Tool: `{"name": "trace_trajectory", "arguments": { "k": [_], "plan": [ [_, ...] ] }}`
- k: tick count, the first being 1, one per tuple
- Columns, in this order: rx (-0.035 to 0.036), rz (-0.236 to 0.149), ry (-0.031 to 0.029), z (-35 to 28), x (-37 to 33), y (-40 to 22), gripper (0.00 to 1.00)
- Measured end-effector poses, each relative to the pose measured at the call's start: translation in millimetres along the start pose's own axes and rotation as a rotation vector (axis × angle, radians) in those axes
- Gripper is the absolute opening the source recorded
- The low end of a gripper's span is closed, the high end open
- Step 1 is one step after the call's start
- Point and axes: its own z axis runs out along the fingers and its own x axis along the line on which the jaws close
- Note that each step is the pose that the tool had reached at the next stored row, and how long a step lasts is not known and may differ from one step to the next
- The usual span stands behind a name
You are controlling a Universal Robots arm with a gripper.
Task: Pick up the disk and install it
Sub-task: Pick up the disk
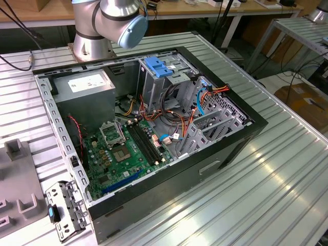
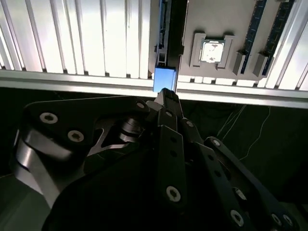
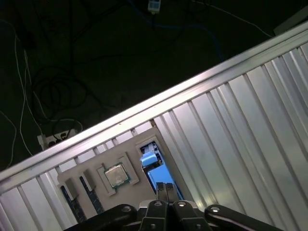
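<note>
The step in hand looks like the pick. In both wrist views the gripper (image 2: 166,93) (image 3: 165,186) hangs with its fingertips drawn together right over the disk (image 2: 164,79) (image 3: 159,172). I cannot tell whether the tips touch it. The disk stands on edge in a slot of the grey tray (image 2: 216,19), just beside a processor chip (image 2: 211,50) and near the memory sticks (image 2: 252,29), on the ribbed aluminium table (image 2: 96,38). Its long axis runs along the table's ribs, square to the table edge, and its blue end faces that edge. To grip it well, the jaws should part wide enough to clear both flat faces and centre across the narrow upper edge. They should then come straight down, so that neither finger catches the slot wall or the chip. In the exterior view the open computer case (image 1: 169,189) lies on the table, its drive cage (image 1: 154,84) upright inside.
</note>
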Motion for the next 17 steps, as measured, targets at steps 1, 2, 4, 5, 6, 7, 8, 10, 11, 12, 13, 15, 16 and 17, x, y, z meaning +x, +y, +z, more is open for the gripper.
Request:
{"name": "trace_trajectory", "arguments": {
  "k": [1, 2, 4, 5, 6, 7, 8, 10, 11, 12, 13, 15, 16, 17],
  "plan": [
    [-0.0003, -0.026, 0.0003, 0.0, 0.0, 0.0, 0.11],
    [-0.0004, -0.044, 0.0005, 0.0, 0.0, 0.0, 0.11],
    [-0.0008, -0.083, 0.0009, 0.0, 0.0, 0.0, 0.11],
    [-0.001, -0.107, 0.0011, 0.0, 0.0, 0.0, 0.11],
    [-0.0012, -0.124, 0.0013, 0.0, 0.0, 0.0, 0.11],
    [-0.0014, -0.143, 0.0015, 0.0, 0.0, 0.0, 0.11],
    [-0.0014, -0.152, 0.0015, 0.0, 0.0, 0.0, 0.11],
    [-0.0014, -0.153, 0.0016, 0.0, 0.0, 0.0, 0.11],
    [-0.0014, -0.153, 0.0016, 0.0, 0.0, 0.0, 0.11],
    [-0.0014, -0.153, 0.0016, 0.0, 0.0, 0.0, 0.18],
    [-0.0014, -0.153, 0.0016, 0.0, 0.0, 0.0, 0.18],
    [0.0008, -0.22, 0.0012, 4.9, 0.1, 0.0, 0.27],
    [-0.0001, -0.291, 0.0018, 12.1, 0.2, 0.0, 0.33],
    [-0.0008, -0.347, 0.0024, 22.4, 0.6, 0.3, 0.4]
  ]
}}
